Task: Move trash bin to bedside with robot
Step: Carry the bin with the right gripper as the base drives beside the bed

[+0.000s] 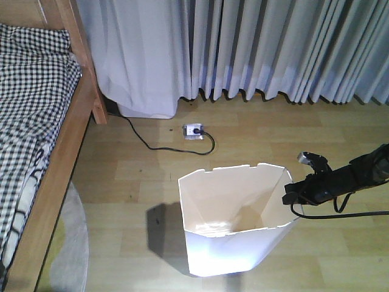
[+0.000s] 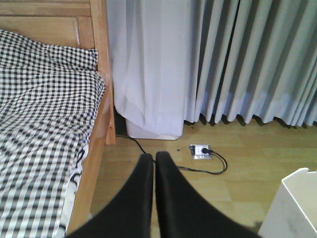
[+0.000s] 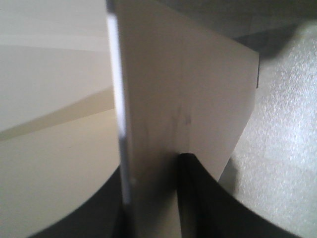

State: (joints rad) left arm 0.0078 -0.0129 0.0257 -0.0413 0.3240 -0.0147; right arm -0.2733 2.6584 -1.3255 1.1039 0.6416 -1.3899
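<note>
While the right hand [image 1: 292, 193] clamps the rim of the white plastic trash bin [image 1: 225, 249], the wooden-framed checked bed [image 1: 61, 152] lies toward frame left.

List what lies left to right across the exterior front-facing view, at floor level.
The bed → trash bin → right gripper, clamped on the bin's right rim. The floor socket is left out: it lies behind the bin's left half.
</note>
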